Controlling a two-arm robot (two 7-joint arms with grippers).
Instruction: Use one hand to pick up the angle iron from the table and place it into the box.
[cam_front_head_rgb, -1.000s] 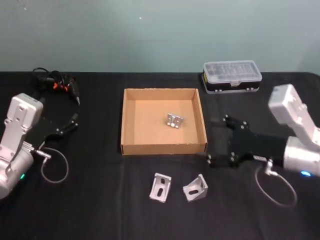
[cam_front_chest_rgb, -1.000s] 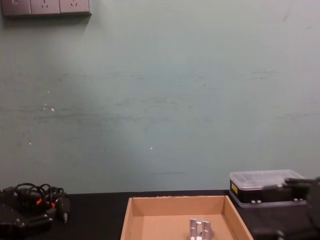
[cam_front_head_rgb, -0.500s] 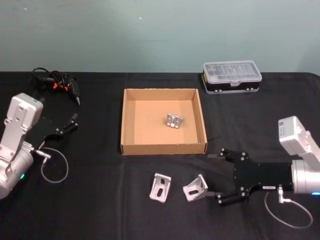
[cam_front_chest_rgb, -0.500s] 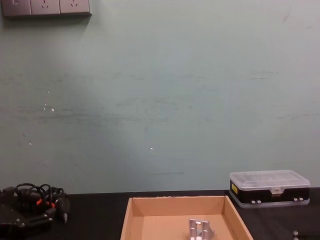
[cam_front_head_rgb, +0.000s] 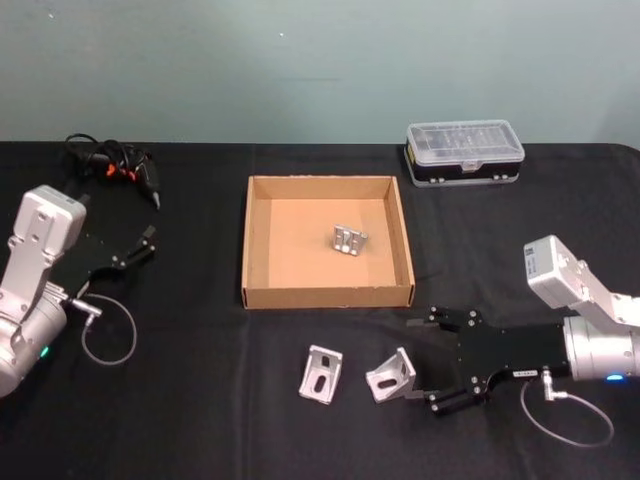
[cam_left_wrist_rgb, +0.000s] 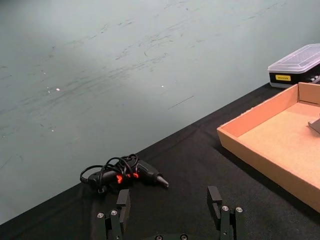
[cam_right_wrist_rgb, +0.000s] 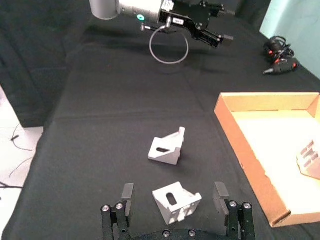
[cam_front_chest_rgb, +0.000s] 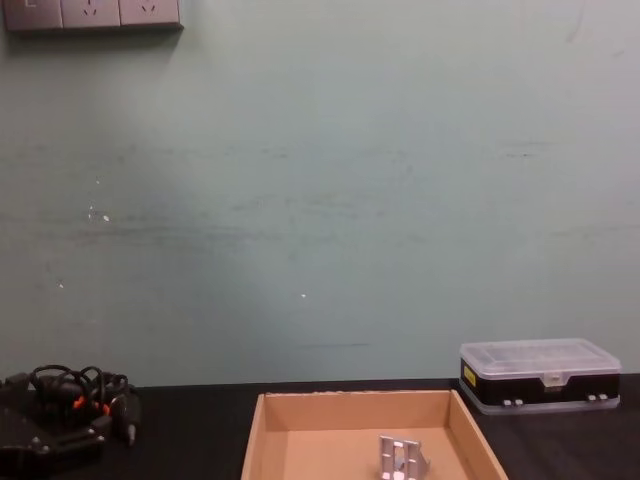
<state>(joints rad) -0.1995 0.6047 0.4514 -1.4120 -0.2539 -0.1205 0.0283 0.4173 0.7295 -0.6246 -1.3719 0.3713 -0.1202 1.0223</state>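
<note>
Two silver angle irons lie on the black table (cam_front_head_rgb: 190, 410) in front of the box: one (cam_front_head_rgb: 320, 374) to the left, one (cam_front_head_rgb: 392, 374) to the right. My right gripper (cam_front_head_rgb: 425, 361) is open and low, right beside the right-hand one. In the right wrist view that angle iron (cam_right_wrist_rgb: 176, 201) sits between the spread fingers (cam_right_wrist_rgb: 127, 192), the other angle iron (cam_right_wrist_rgb: 167, 146) farther off. The tan cardboard box (cam_front_head_rgb: 328, 296) holds a third angle iron (cam_front_head_rgb: 349, 240), which the chest view (cam_front_chest_rgb: 402, 458) shows too. My left gripper (cam_front_head_rgb: 140, 248) rests open at the table's left.
A clear-lidded plastic case (cam_front_head_rgb: 464, 152) stands behind the box to the right. A tangle of black cables with orange bits (cam_front_head_rgb: 112, 168) lies at the back left. The box's near wall (cam_right_wrist_rgb: 245, 145) runs close beside the right gripper.
The right gripper came down from beside the box to the table's front, bringing its open fingers to the right-hand angle iron. The left arm stayed put.
</note>
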